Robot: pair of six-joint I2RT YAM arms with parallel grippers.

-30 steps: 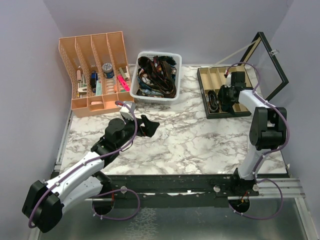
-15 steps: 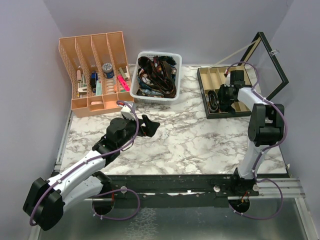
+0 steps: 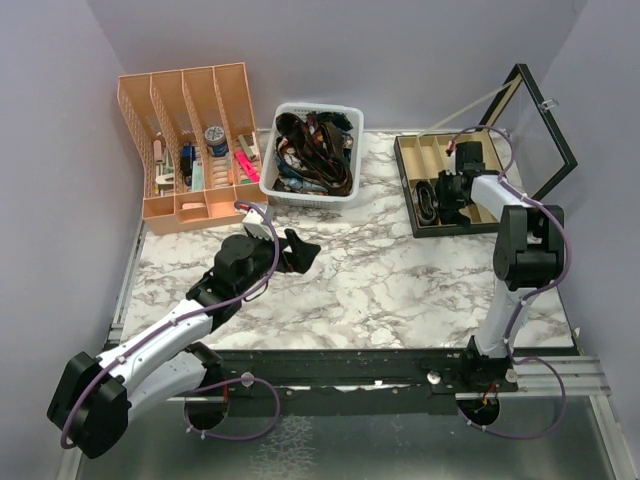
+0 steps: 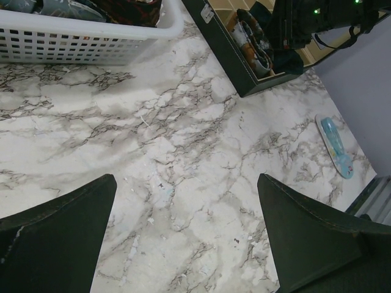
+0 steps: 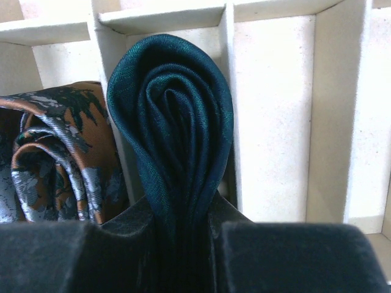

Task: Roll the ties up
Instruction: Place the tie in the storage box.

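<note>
The right gripper (image 5: 186, 235) pinches a rolled, plain dark teal fabric tie (image 5: 174, 122) between its closed fingers. It holds the tie over the cream dividers of the black-rimmed box (image 3: 408, 195) at the far right, just beside a rolled brown-and-grey patterned tie (image 5: 58, 152). The left gripper (image 4: 186, 226) hovers wide open and empty over the white marble table (image 4: 183, 134).

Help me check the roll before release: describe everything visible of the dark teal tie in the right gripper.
The dark teal tie is woven fabric with a sheen, wound into a multi-layered coil squeezed to a teardrop. The right gripper pinches its lower end, holding it at a cream compartment of the divider box, beside a rolled orange patterned tie.
</note>
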